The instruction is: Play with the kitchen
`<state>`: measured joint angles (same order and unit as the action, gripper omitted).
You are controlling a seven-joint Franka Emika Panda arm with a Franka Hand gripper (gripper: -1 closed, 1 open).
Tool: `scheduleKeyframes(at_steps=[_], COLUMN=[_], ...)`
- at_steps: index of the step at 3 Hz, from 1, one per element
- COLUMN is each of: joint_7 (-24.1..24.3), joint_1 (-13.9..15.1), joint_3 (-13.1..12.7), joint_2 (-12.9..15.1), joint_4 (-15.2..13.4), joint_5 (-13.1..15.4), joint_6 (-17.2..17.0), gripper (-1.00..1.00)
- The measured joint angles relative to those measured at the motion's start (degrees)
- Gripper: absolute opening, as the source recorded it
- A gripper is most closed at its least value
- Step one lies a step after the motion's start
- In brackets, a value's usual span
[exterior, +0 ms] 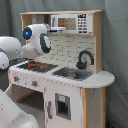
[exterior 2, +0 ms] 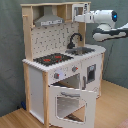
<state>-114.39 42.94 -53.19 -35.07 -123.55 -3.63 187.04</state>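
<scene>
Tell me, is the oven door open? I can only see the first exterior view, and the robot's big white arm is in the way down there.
Observer: Yes. In the second exterior view the kitchen's oven door is open, swung out sideways toward the front.
Operator: Is there something above the hob? The arm covers that bit for me too.
Observer: Yes, a grey hood sits right above it, under the top shelf.
</scene>
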Motion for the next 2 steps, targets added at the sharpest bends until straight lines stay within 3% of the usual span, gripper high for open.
scheduleKeyframes(at_steps=[1,2], joint_7=[0.0,0.01], joint_1=[3.44,3.44], joint_3=[-3.21,-3.24], joint_2=[0.76,0.76], joint_4=[2.56,2.56], joint_5=[0.0,0.0], joint_6=[0.03,0.03], gripper=[1.0,-1.0])
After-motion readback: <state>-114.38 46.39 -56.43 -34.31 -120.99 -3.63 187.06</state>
